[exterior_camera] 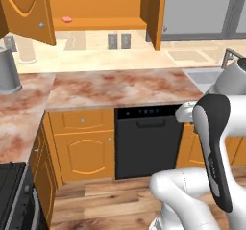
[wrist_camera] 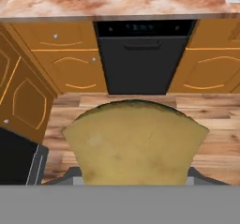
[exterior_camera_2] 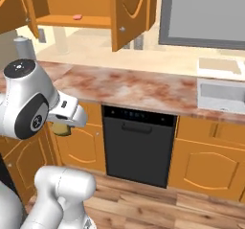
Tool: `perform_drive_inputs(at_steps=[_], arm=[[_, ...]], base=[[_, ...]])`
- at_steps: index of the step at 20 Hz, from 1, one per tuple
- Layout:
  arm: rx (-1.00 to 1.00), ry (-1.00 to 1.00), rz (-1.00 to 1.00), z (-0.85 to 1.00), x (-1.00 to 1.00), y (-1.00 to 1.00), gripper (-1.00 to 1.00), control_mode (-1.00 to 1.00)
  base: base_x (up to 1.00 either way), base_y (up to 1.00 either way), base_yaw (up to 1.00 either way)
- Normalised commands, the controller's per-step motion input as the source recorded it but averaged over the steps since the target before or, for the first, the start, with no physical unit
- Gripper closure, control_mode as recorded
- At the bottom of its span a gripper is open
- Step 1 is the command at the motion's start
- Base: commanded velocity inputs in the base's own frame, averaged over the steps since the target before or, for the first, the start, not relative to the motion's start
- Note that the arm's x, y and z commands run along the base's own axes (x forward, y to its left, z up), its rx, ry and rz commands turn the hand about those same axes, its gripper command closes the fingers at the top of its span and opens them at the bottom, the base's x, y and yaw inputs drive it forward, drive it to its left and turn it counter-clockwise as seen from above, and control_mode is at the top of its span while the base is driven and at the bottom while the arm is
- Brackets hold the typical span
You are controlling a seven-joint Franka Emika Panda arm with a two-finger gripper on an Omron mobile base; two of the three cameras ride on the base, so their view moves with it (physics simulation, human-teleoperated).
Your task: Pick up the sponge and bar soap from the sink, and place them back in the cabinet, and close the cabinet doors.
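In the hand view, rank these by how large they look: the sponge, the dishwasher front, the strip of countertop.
1. Sponge: largest, but only because it sits right at the camera, held in the hand.
2. Dishwasher front.
3. Countertop: a strip cut by the frame's top edge; close to the dishwasher front in area, so that order is unsure.

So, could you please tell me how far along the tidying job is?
Done: the bar soap lies on the cabinet shelf. In hand: the claw is shut on the sponge, low in front of the dishwasher. Left: shelving the sponge, then closing the cabinet doors, which stand open.
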Motion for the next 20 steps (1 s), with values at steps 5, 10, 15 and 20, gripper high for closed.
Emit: perform_drive_inputs(at_steps=[5,10,15,20], arm=[[0.0,0.0,0.0,0.0,0.0,0.0,1.0,1.0],[0.0,0.0,0.0,0.0,0.0,0.0,1.0,1.0],[0.0,0.0,0.0,0.0,0.0,0.0,1.0,1.0],[0.0,0.0,0.0,0.0,0.0,0.0,1.0,1.0]], base=[[0.2,0.69,0.0],[0.48,0.46,0.0],[0.66,0.24,0.0],[0.71,0.1,0.0]])
